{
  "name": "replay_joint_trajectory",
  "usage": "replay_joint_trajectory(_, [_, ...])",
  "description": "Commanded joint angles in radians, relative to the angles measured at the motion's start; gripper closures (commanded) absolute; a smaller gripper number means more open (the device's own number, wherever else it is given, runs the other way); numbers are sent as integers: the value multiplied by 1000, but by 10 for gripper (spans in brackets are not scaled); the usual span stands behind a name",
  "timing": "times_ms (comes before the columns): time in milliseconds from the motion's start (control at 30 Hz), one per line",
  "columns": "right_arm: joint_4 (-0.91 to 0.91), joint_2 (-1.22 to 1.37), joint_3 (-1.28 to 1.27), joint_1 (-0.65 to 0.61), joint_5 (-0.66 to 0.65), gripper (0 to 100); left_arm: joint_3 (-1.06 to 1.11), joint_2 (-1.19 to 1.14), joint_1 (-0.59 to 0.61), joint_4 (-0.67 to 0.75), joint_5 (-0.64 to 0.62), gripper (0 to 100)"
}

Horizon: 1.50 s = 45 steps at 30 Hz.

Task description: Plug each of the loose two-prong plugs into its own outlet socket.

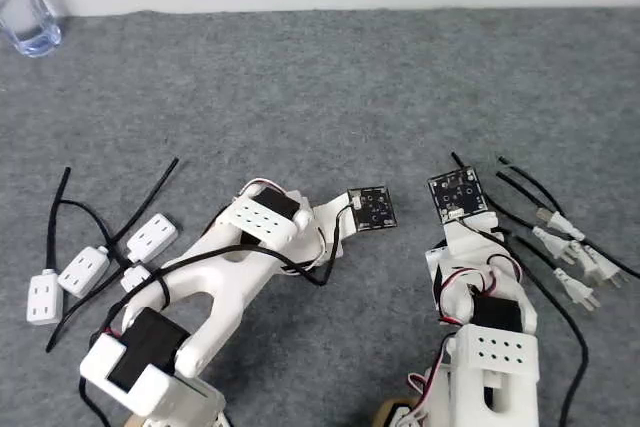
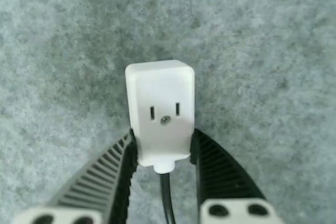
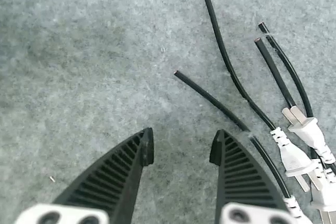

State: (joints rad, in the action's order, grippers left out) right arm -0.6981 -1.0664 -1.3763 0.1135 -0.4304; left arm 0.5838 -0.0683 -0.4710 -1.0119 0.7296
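Left wrist view: my left claw (image 2: pixel 163 139) grips an outlet socket (image 2: pixel 160 106); my right claw (image 3: pixel 182 137) hangs open, so next I should fetch a plug (image 3: pixel 292 159).

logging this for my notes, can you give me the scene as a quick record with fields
surface: grey carpet
left gripper: shut on a white outlet socket, slots facing its camera
right gripper: open, empty, over the carpet beside the plugs
loose sockets: lying by the left arm's base
plug state: loose, none in a socket
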Motion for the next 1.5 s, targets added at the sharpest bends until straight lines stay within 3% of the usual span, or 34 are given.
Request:
replay_joint_trajectory(0, [24, -2, 0, 10, 6, 812, -51, -2, -17, -95, -58, 953])
replay_joint_trajectory(233, [64, -2, -29, 12, -14, 812, -111, -6, -9, -115, -107, 904])
replay_joint_trajectory(400, [65, -2, -31, 12, -15, 812, -117, 3, -2, -181, -112, 645])
replay_joint_trajectory(467, [65, -2, -31, 12, -15, 812, -134, 5, 6, -206, -107, 603])
replay_joint_trajectory(767, [70, -2, -40, 12, -17, 812, -216, 5, 14, -210, -124, 682])
replay_joint_trajectory(933, [79, -2, -41, 25, -17, 812, -208, 5, 6, -198, -242, 700])
replay_joint_trajectory(1267, [117, -2, -55, 65, -15, 812, -10, 6, -8, 48, -543, 712])
replay_joint_trajectory(1467, [131, -2, -57, 62, -15, 812, 24, 6, -14, 104, -574, 732])
